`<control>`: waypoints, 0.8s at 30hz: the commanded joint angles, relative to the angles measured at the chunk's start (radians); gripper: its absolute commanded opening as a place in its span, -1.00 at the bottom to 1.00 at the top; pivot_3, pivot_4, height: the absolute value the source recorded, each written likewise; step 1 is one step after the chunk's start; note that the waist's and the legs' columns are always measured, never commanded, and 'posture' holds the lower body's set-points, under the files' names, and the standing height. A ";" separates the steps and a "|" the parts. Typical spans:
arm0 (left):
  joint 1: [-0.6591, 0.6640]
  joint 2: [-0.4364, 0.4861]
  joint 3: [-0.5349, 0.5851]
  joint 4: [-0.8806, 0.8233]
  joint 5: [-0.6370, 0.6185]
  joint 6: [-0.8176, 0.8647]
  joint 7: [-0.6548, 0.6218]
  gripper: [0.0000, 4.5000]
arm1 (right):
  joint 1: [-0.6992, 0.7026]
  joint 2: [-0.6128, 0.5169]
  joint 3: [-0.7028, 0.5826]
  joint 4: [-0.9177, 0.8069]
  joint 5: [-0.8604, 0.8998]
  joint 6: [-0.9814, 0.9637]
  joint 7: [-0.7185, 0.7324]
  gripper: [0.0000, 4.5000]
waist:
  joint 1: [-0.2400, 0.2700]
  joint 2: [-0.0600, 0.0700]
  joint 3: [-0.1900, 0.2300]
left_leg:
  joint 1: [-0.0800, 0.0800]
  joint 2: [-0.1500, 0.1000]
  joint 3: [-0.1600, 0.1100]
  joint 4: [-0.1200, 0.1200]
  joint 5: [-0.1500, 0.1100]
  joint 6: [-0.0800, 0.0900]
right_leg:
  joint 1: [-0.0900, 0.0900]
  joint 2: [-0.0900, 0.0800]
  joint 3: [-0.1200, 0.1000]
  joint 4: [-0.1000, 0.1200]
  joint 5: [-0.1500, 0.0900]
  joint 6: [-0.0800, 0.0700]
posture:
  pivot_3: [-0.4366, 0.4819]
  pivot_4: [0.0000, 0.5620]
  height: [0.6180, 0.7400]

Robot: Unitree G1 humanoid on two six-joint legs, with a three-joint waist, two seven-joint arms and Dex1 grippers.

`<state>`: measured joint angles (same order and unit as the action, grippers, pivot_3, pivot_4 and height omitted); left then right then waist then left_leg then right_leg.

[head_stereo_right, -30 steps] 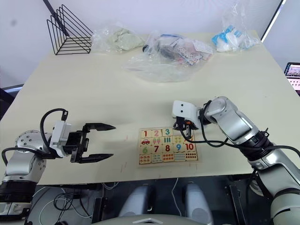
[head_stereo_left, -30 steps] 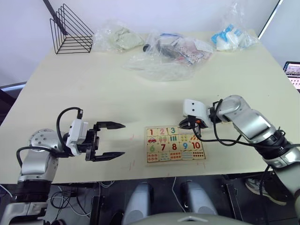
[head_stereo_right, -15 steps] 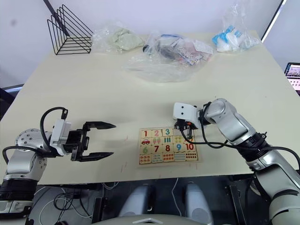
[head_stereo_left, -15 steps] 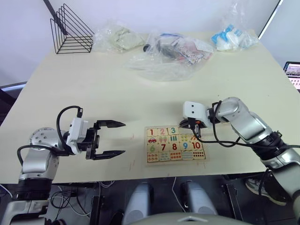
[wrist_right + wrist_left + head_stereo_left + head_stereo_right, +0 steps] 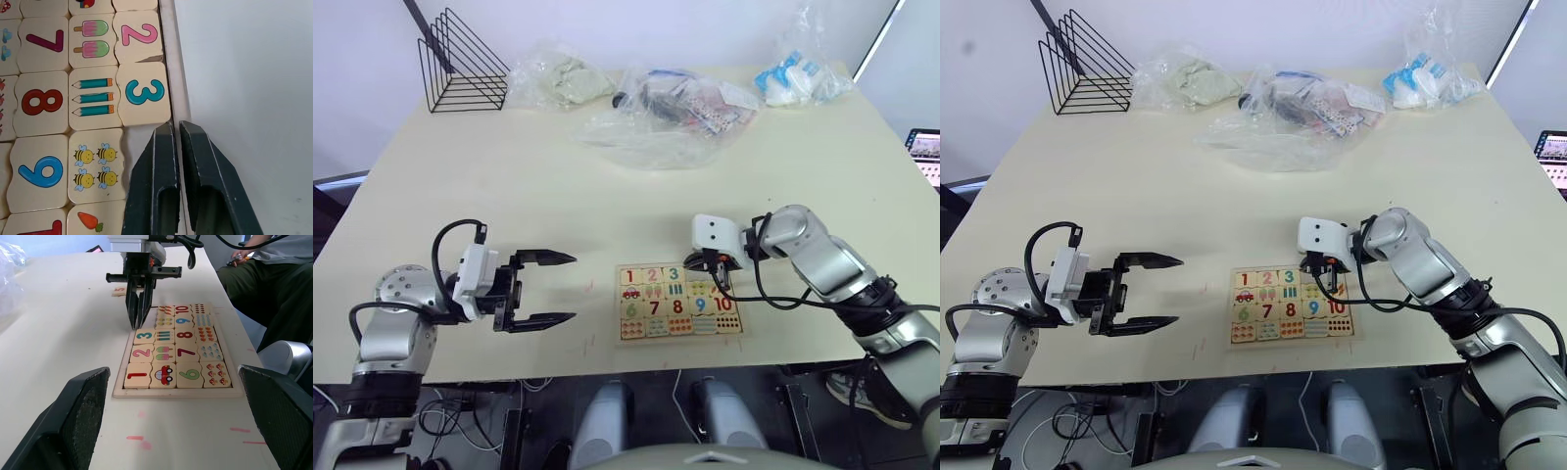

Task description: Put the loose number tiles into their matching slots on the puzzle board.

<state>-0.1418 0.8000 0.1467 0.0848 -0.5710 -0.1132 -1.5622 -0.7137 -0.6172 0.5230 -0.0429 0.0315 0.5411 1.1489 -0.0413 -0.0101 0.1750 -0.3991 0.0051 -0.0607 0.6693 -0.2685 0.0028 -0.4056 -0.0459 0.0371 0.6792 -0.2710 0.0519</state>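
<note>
The puzzle board (image 5: 681, 338) lies near the table's front edge. Number tiles 1 (image 5: 137, 375), 2 (image 5: 141, 352) and 3 (image 5: 143, 91) sit in the slots along its far edge. The slot (image 5: 135, 147) beside the 3 is bare. My right gripper (image 5: 171, 128) points down at that slot's outer rim, shut with nothing between its fingers. One loose tile (image 5: 119, 292) lies on the table just beyond the board, past the right gripper (image 5: 138, 324). My left gripper (image 5: 558, 289) hovers open to the left of the board, empty.
Clear plastic bags (image 5: 661, 122) are piled at the back of the table, with a black wire rack (image 5: 460, 69) at the back left. A seated person (image 5: 274, 289) is beside the table's right side. Red marks (image 5: 139, 440) dot the surface left of the board.
My right gripper has edged slightly left and lower over the board's far edge. The left arm has not moved.
</note>
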 commanded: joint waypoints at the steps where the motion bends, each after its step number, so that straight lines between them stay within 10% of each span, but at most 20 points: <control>1: -0.008 0.005 0.007 -0.043 -0.004 0.010 0.006 1.00 | 0.002 0.004 -0.021 -0.036 0.005 -0.004 0.008 -0.90 | 0.000 0.000 0.000 | 0.000 0.000 0.000 0.000 0.000 0.000 | 0.000 0.000 0.000 0.000 0.000 0.000 | -0.05 -0.47 1.00; 24: 0.077 -0.005 0.053 -0.072 0.009 0.095 0.161 1.00 | 0.271 -0.074 -0.384 -0.183 0.237 -0.055 -0.028 -0.90 | 0.003 0.000 0.000 | 0.000 0.000 0.000 0.000 0.000 0.000 | 0.001 0.000 0.000 0.000 0.000 0.000 | -0.05 -0.47 1.00</control>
<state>-0.0731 0.7988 0.1672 0.0518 -0.5529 -0.0304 -1.4301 -0.4606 -0.6910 0.2088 -0.1746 0.2240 0.5115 1.1403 -0.0378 -0.0102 0.1750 -0.3990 0.0055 -0.0609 0.6693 -0.2685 0.0029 -0.4051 -0.0462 0.0373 0.6791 -0.2710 0.0520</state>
